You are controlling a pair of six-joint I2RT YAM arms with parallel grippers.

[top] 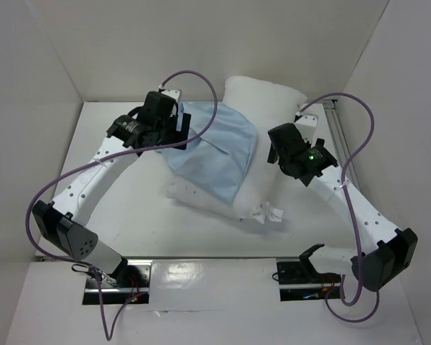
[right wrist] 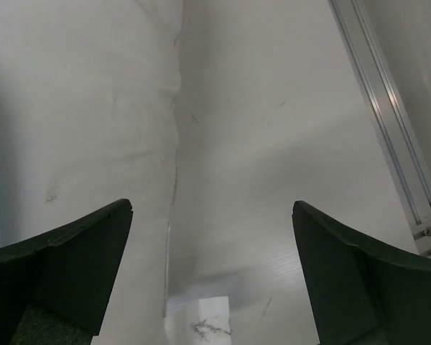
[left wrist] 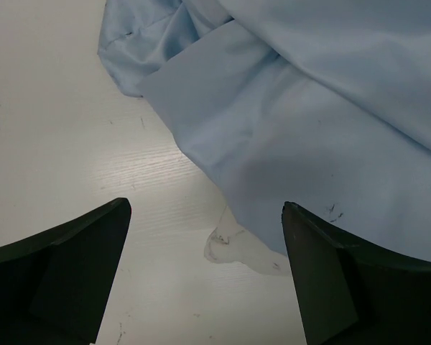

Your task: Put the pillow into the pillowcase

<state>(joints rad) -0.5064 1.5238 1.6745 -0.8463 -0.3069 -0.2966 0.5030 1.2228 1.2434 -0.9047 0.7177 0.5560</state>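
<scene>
The left gripper (left wrist: 205, 203) has its jaws spread wide with nothing between them. It is poised over the bare table (left wrist: 50, 144) at the left edge of the pillowcase (left wrist: 309, 122), and the blue cloth lies ahead and to the right, close by the right finger but not gripped. The right gripper (right wrist: 212, 204) is likewise wide open and empty, over the line where the pillow (right wrist: 79, 108) meets the table, with the pillow to its left and an aluminium rail (right wrist: 384, 115) to its right. From above, the pillow's long axis runs from the far wall toward the arms, with its tag (top: 270, 213) at a near corner. The pillowcase is draped over its left and middle part, not around it. Both arms reach forward with wrists pitched down, one on each side. The left arm is nearer the case, so grasping its edge looks like that arm's job, though I cannot tell where the mouth lies.
</scene>
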